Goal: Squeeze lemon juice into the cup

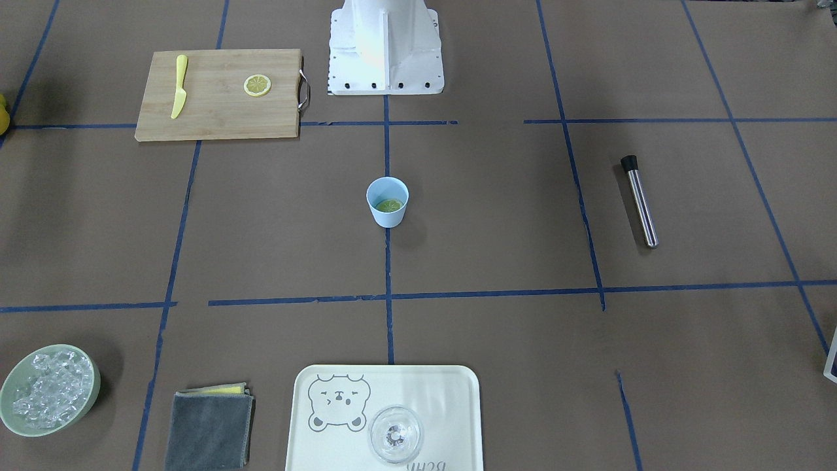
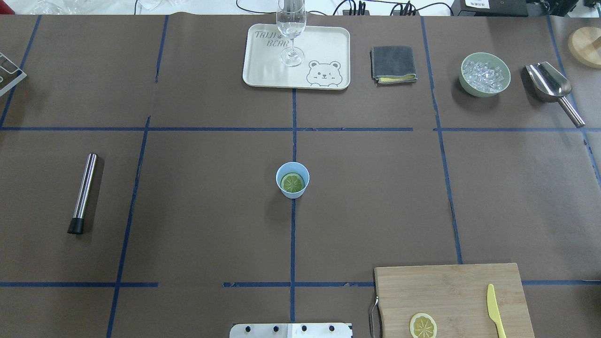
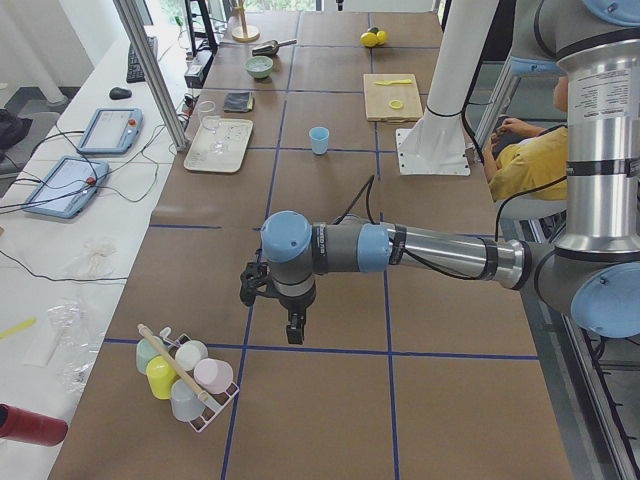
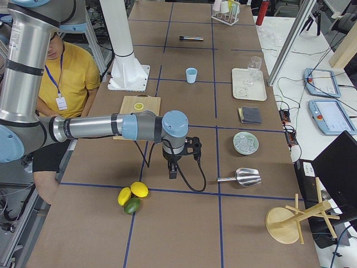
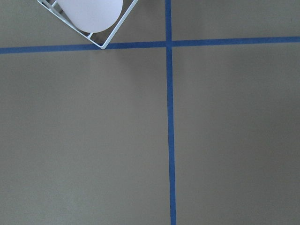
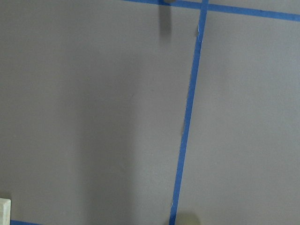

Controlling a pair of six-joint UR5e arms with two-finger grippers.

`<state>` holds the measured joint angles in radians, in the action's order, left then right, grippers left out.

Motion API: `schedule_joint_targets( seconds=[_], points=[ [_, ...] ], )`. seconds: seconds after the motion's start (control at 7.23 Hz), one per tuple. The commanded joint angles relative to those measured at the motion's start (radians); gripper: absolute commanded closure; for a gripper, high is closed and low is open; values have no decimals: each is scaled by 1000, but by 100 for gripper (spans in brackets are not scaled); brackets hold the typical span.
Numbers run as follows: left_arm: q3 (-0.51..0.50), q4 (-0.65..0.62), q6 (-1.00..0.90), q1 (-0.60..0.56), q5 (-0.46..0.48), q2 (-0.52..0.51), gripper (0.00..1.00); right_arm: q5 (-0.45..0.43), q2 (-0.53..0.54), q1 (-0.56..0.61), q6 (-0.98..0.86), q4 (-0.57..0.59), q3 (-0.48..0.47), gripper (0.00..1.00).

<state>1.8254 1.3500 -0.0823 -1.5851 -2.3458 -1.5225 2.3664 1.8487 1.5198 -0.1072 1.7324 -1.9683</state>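
Light-blue cup [image 2: 282,171], upright, lime slice [image 2: 292,182] lying flat at its bottom

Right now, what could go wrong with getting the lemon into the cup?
The lemon slice lies flat and thin on the cutting board, so a tool might slip off it or scrape the board. The light-blue cup stands alone and already holds a greenish slice; a bump might tip it over.

Brown paper covers the tabletop [image 2: 211,211], gridded with blue tape lines [image 2: 293,234]. In the left side view a white bench [image 3: 40,280] runs along nine o'clock.
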Motion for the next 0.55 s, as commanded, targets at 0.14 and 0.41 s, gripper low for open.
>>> schedule_joint_targets(
  seconds=[0.14,0.41],
  points=[
    [-32,32,-95,1,6,24,0,-1,-5,10,-9,10,3,0],
    [-57,32,-140,-1,-3,27,0,1,-5,11,-9,7,18,0]
  ],
)
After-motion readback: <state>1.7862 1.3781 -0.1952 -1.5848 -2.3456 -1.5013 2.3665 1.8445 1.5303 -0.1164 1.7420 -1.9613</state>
